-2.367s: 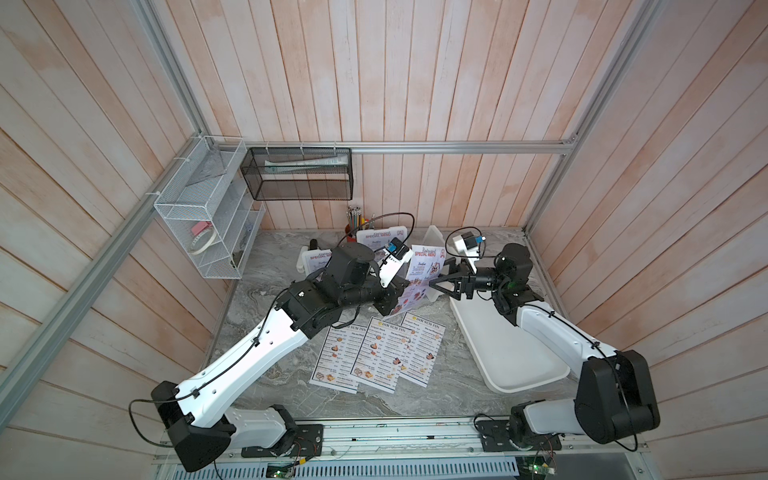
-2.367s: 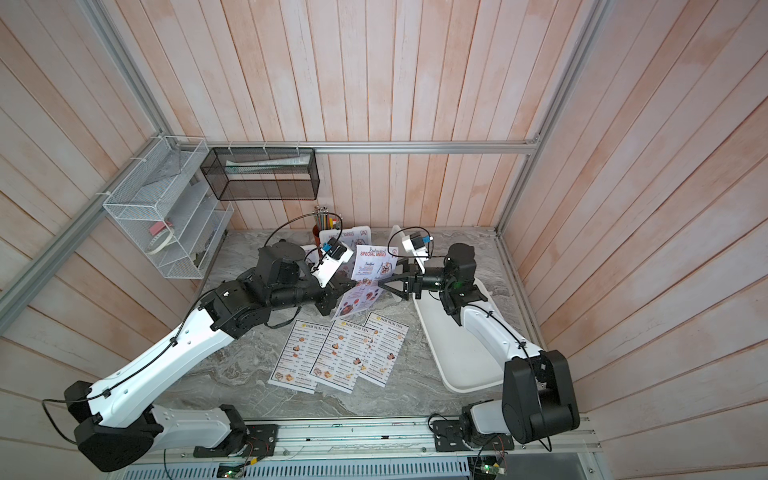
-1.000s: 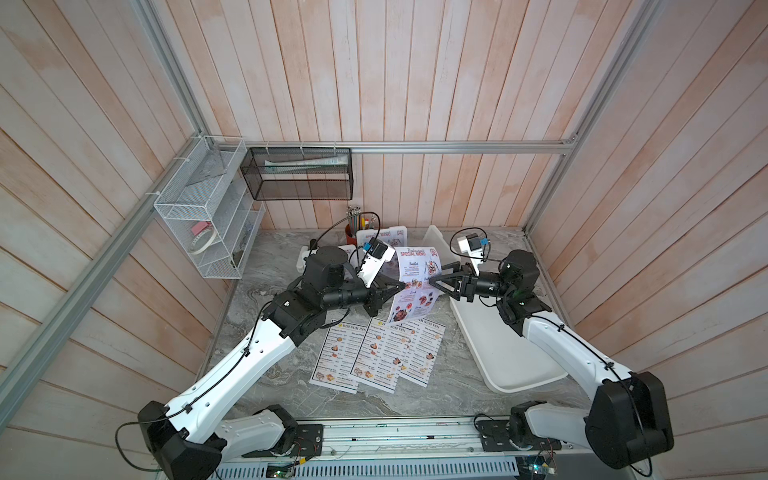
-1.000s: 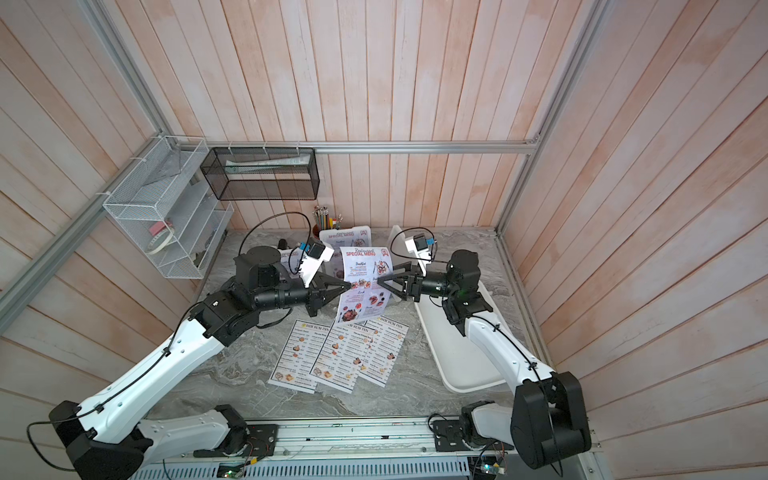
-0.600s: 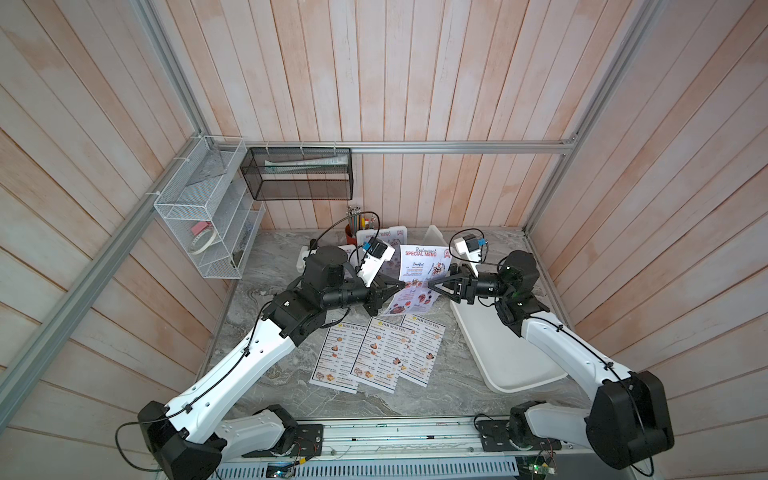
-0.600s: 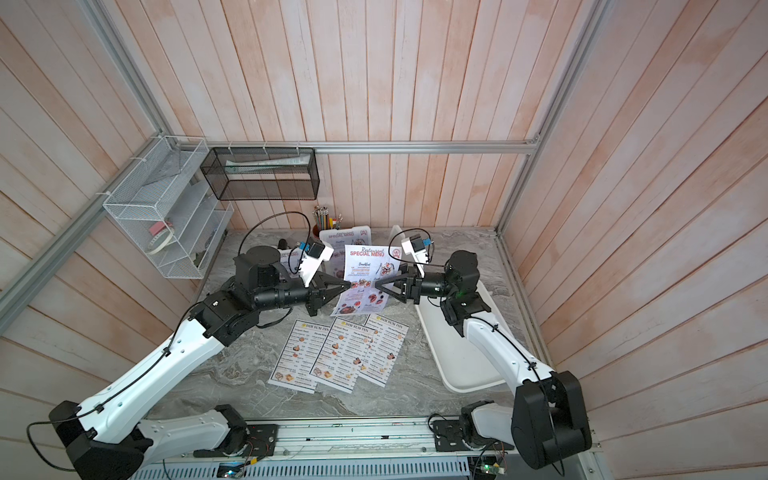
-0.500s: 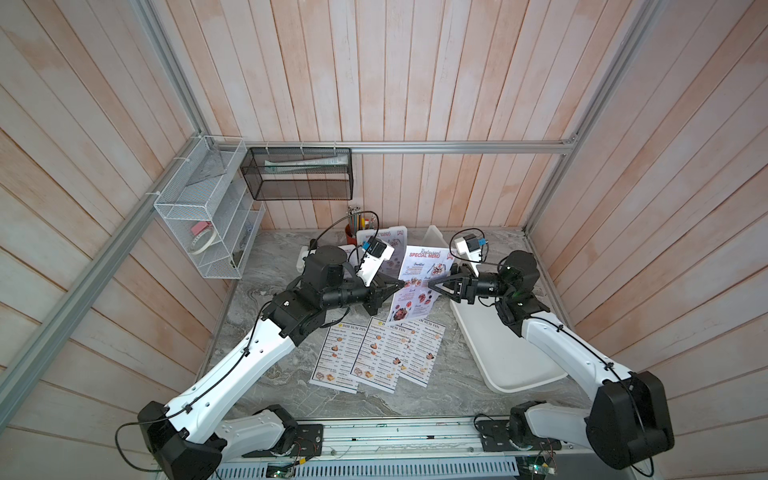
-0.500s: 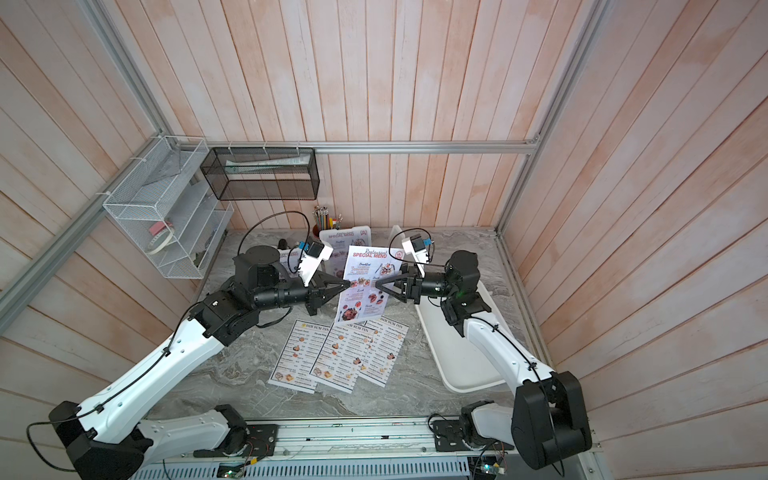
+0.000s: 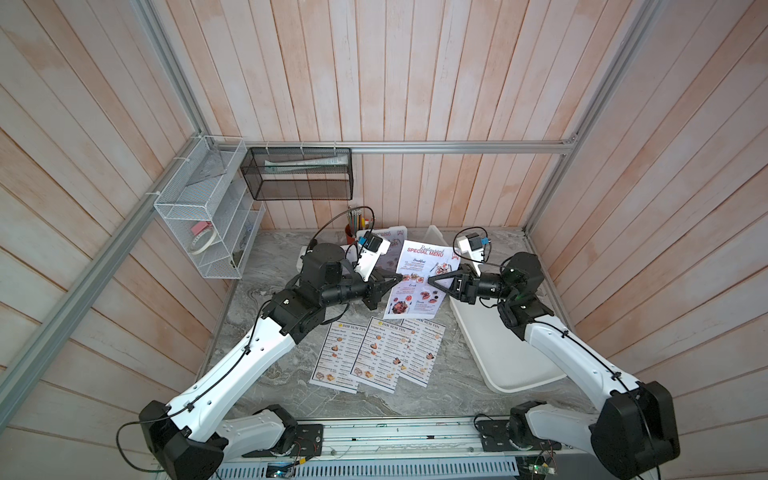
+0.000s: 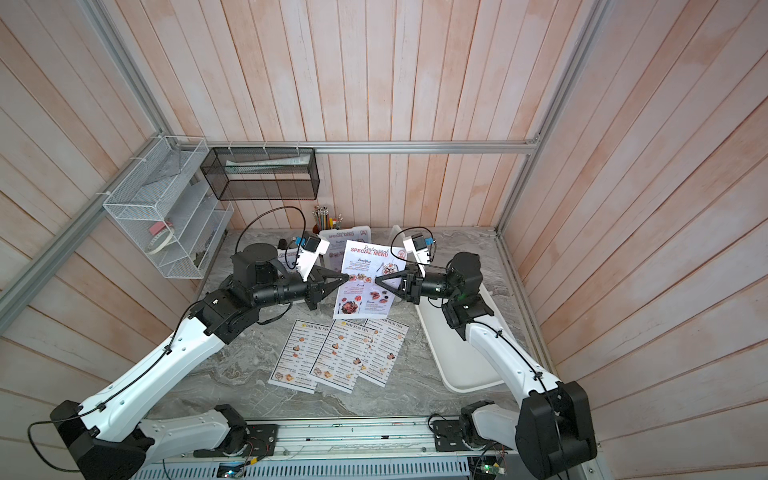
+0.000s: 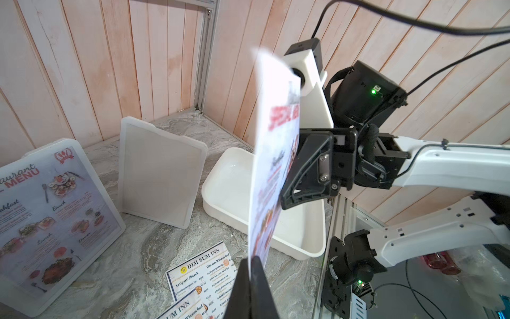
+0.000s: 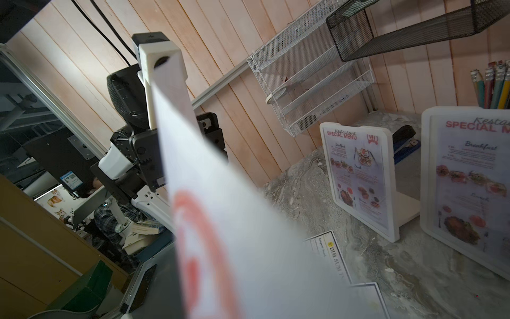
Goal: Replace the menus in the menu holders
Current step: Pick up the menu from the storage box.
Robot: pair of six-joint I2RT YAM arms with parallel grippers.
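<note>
Menus come first: the pale lilac paper sheet headed "SPECIAL MENU" (image 9: pixel 415 291) hangs in the air between the arms, above the grey marbled tabletop (image 9: pixel 449 395). Our left pincer (image 9: pixel 398 279) pinches one side edge. The right pincer (image 9: pixel 430 279), spread wide a second ago, is now closing on the opposite edge (so only the left arm has the sheet firmly yet). We read that as a handover of an old menu, likely bound for the shallow white plastic tray (image 9: pixel 498 345).

One upright white plastic holder (image 11: pixel 160 174) stands empty. A second holder (image 12: pixel 387 165) and a third holder (image 12: pixel 427 171) each show a lilac sheet. Three white "DIM SUM INN" paper sheets (image 9: pixel 376 353) lie overlapping on the tabletop, waiting.

Pale wooden plank walls close the room in, with a white wire rack (image 9: pixel 203 232) and a black mesh basket (image 9: pixel 297 174) hung on them.
</note>
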